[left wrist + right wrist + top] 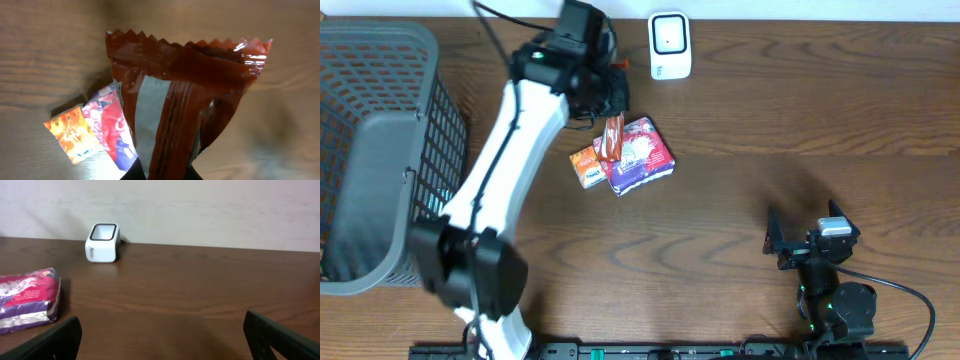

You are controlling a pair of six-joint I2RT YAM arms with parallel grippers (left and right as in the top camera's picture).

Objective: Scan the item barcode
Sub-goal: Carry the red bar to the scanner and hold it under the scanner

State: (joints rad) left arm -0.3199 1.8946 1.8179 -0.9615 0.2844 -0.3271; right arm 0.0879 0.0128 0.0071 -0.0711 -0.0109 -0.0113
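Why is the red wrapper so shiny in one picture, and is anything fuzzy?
Left wrist view: the red wrapper sits close to the lens, with white glare on its top crimp, and the table behind looks soft. Right wrist view: the right end effector shows dark, fuzzy fingers, while the scanner is clear. Overhead view: even light, but the left arm is blurred by motion.

Grey basket (380, 190) left, orange pkt (586, 167) by purple pkt (645, 152).

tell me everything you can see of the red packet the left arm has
The red packet is a glossy, crinkled, foil-like wrapper, dark red, with a zigzag-cut end, a lengthwise back seam and a grey panel. The left end effector is shut on its other end. It hangs over the pink and purple pack; whether they touch is unclear.
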